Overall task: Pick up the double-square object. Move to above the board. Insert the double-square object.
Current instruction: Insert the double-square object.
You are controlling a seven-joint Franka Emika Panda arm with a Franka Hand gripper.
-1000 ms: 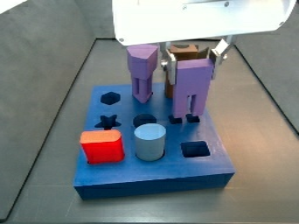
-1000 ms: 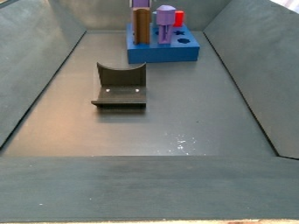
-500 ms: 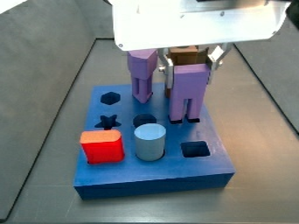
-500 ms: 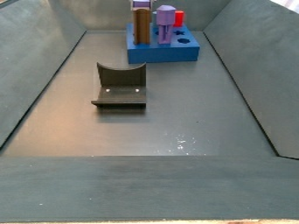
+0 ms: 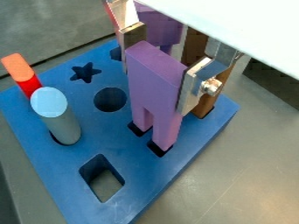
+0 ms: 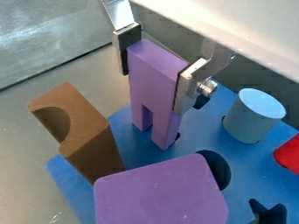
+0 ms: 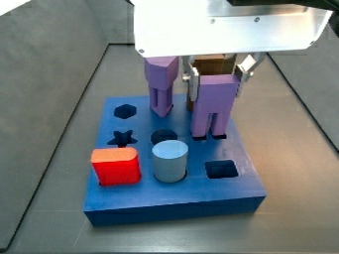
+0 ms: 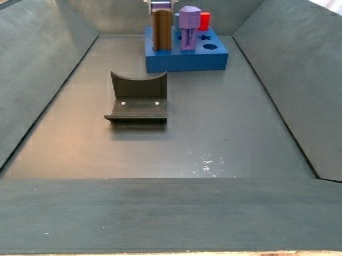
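Observation:
The double-square object [image 7: 212, 104] is a tall light-purple block with two legs. It stands upright over the blue board [image 7: 146, 198], and its leg ends are just over the twin square holes. My gripper [image 7: 216, 74] is shut on its upper part. In both wrist views the silver fingers [image 5: 198, 83] [image 6: 193, 83] press its two sides [image 5: 156, 92] [image 6: 155, 87]. The board also shows in a wrist view [image 5: 187, 166] and far off in a side view [image 8: 187, 58].
On the board stand a purple pentagonal-topped peg [image 7: 161, 84], a brown block [image 6: 76, 131], a red piece [image 7: 115, 166] and a light-blue cylinder [image 7: 169, 161]. Hexagon [image 7: 125, 111], star [image 7: 123, 138], circle [image 7: 163, 136] and square [image 7: 224, 170] holes are open. The fixture [image 8: 138, 98] stands on the floor.
My gripper has come down a little with the double-square object, so its legs sit lower at the board's holes. Nothing else has moved.

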